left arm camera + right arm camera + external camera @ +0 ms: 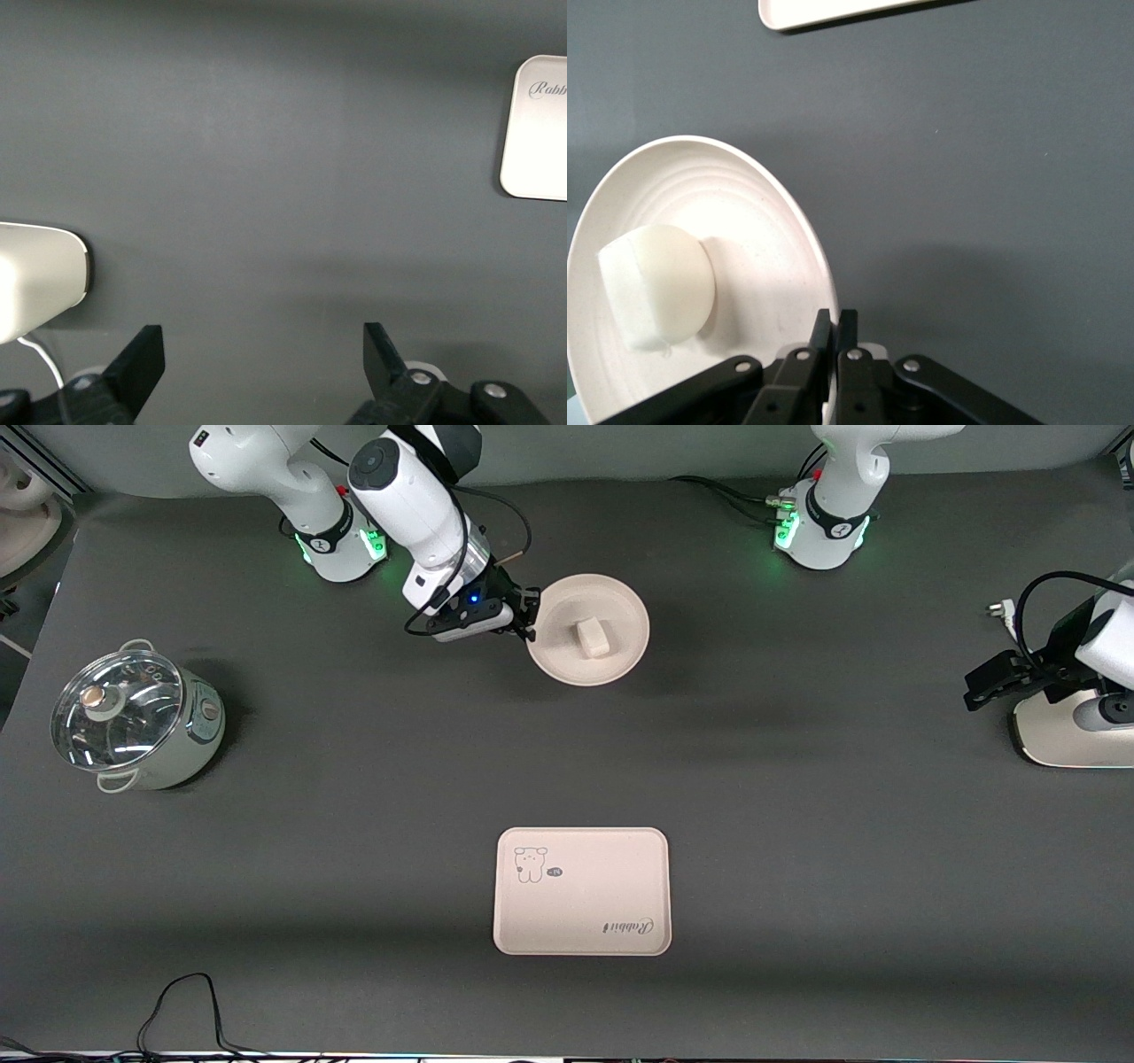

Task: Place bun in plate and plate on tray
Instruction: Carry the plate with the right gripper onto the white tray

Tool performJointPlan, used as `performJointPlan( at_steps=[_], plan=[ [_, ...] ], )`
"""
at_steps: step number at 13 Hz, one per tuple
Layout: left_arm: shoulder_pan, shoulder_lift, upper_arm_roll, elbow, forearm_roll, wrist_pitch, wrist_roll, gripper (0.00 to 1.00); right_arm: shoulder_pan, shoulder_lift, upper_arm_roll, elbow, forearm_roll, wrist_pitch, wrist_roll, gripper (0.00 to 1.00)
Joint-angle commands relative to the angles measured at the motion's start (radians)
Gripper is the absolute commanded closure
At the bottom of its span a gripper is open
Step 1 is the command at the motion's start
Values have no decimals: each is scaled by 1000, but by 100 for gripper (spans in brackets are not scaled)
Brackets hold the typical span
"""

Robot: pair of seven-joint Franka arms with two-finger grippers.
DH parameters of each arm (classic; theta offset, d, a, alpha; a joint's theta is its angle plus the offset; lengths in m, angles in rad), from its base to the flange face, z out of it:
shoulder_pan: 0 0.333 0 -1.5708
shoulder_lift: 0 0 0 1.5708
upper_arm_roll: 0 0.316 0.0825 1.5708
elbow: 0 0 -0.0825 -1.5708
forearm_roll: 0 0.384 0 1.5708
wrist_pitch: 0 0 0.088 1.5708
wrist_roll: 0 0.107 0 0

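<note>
The round plate (pixel 620 607) is toward the robots' side of the table, with the cream-white bun (pixel 593 638) lying in it. My right gripper (pixel 529 615) is shut on the plate's rim at the edge toward the right arm's end. In the right wrist view the fingers (pixel 822 329) pinch the rim of the plate (pixel 771 239), and the bun (pixel 656 283) rests inside. The rectangular tray (pixel 582 903) lies nearer the front camera, bare, and apart from the plate. My left gripper (pixel 979 686) is open and empty, waiting at the left arm's end of the table.
A small pot with a glass lid (pixel 133 722) stands at the right arm's end. A white rounded device (pixel 1072 735) sits beside the left gripper and shows in the left wrist view (pixel 35 274). A black cable (pixel 177 1001) lies near the front edge.
</note>
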Motion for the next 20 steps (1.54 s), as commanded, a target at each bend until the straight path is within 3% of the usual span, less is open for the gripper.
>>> performJointPlan(
  at_steps=[1, 5, 11, 13, 16, 20],
  plan=[
    [-10, 2, 2, 17, 1, -4, 2, 0, -67, 110, -8, 120, 35, -6, -88, 100],
    [-9, 5, 2, 19, -2, -2, 0, 0, -182, 386, -8, 442, 35, -36, -113, 100],
    [-7, 6, 4, 19, -5, -1, 0, 0, -303, 800, -8, 1048, 44, -209, -106, 100],
    [-7, 6, 4, 19, -6, -1, 0, 0, -325, 908, -8, 1189, 41, -250, -97, 100],
    [-6, 9, 4, 19, -8, 1, 0, 0, -337, 996, -8, 1277, 41, -245, -90, 100],
    [-6, 9, 4, 19, -8, 1, 0, 0, -348, 1069, -4, 1271, 42, -152, -100, 100]
  ],
)
